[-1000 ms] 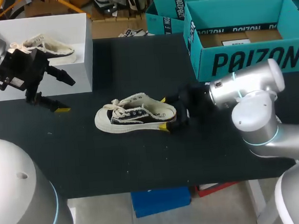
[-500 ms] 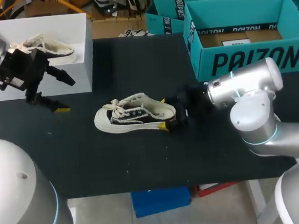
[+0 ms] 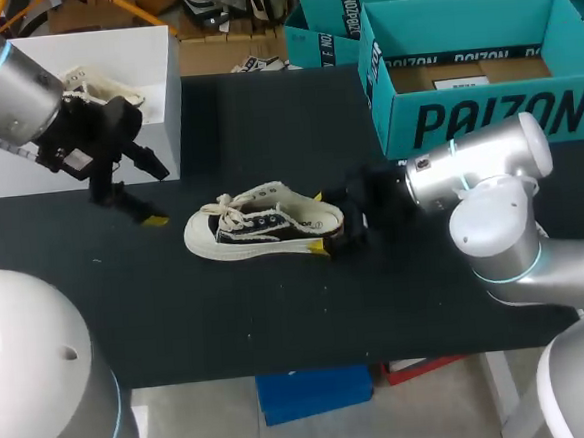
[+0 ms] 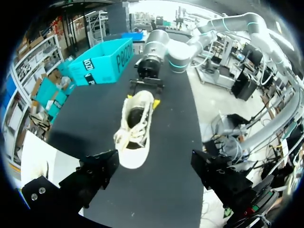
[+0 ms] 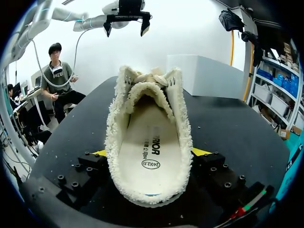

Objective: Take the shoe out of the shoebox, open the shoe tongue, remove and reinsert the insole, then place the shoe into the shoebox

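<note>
1. Black table, near strip: no task item lies here.
2. The shoe, a low sneaker with fleece lining, stands upright on its sole at mid-table, toe to the left and heel to the right. It is outside any box, so the first step reads as done.
3. The right gripper comes in low from the right. Its two yellow-tipped fingers press the heel from the near and far sides, clamped on the shoe.
4. The right wrist view looks straight into the shoe's opening. The insole lies flat and fully seated. The tongue sits down over the throat, with the laces bunched on top. Judgement: the tongue is not opened, and I cannot tell whether the insole has yet been out.
5. The left gripper hangs above the table, left of the toe and apart from it. Its fingers are spread wide and hold nothing.
6. White shoebox, far left: open, with a second shoe lying inside.
7. Teal box, far right: open, no shoe visible inside.
8. Outstanding, as judged: opening the tongue, lifting out and reseating the insole, and returning the shoe to its shoebox. The braced heel and the free left claw suit the tongue step.
</note>
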Robot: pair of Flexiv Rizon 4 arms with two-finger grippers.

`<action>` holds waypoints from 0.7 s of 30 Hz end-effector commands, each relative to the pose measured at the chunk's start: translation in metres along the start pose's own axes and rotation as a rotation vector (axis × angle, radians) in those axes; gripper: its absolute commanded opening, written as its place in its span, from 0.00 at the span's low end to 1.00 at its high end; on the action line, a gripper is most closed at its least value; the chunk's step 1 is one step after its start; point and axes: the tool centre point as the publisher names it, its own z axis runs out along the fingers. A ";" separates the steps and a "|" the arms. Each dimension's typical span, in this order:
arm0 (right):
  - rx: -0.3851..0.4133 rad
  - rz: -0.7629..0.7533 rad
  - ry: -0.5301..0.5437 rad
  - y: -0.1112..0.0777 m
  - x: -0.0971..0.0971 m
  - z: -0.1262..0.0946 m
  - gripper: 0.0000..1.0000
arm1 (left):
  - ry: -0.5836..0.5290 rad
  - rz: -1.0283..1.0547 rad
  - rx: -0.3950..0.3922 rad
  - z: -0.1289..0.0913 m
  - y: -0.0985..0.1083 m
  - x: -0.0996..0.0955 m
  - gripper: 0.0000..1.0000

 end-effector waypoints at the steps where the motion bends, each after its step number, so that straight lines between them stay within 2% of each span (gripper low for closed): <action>1: 0.003 0.001 -0.003 0.000 0.000 0.003 0.00 | -0.031 -0.084 -0.078 0.011 -0.013 0.003 1.00; 13: 0.003 0.001 -0.003 0.000 0.000 0.003 0.00 | -0.123 -0.297 -0.023 0.026 -0.032 0.009 1.00; 14: 0.003 0.001 -0.003 0.000 0.000 0.003 0.00 | -0.131 -0.293 -0.015 0.026 -0.034 0.010 1.00; 15: 0.003 0.001 -0.003 0.000 0.000 0.003 0.00 | -0.106 -0.262 0.035 0.025 -0.038 0.011 1.00; 21: 0.003 0.001 -0.003 0.000 0.000 0.003 0.00 | -0.106 -0.262 0.035 0.025 -0.038 0.011 1.00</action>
